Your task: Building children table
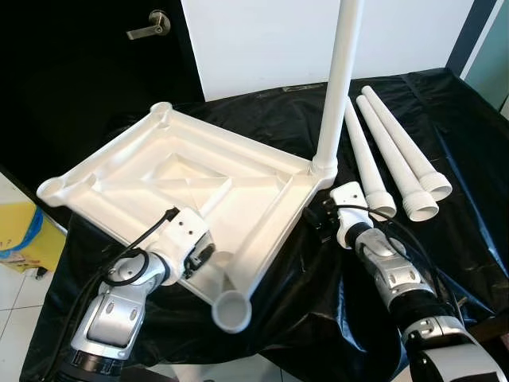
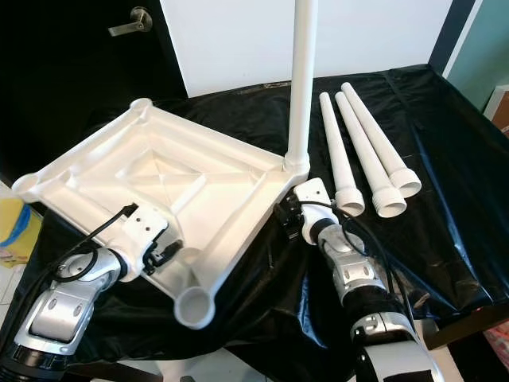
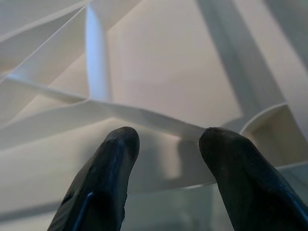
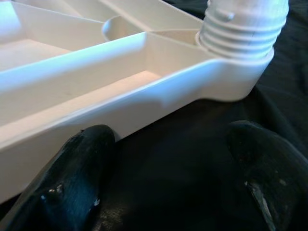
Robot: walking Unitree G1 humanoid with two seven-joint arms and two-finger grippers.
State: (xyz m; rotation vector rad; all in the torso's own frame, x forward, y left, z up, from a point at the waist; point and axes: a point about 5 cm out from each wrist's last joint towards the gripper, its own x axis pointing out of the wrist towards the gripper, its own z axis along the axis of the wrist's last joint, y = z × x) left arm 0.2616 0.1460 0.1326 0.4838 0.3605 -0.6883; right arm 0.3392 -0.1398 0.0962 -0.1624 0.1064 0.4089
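My left hand sits over the near edge of the upturned tabletop, fingers spread apart with a rib of the underside between them, not closed on it. My right hand is low at the tabletop's right corner, fingers wide open on the black sheet and holding nothing, just beside the socket where one leg stands upright, its thread showing above the socket.

The tabletop lies tilted, underside up, on the sheet-covered desk, with three corner sockets open. Three spare legs lie side by side to the right, the nearest one's end close beside my right hand.

I judge the first leg is in, or nearly so. Next I would reach my right hand to the nearest spare leg, grip it, and bring it upright over the near socket while my left steadies the tabletop.
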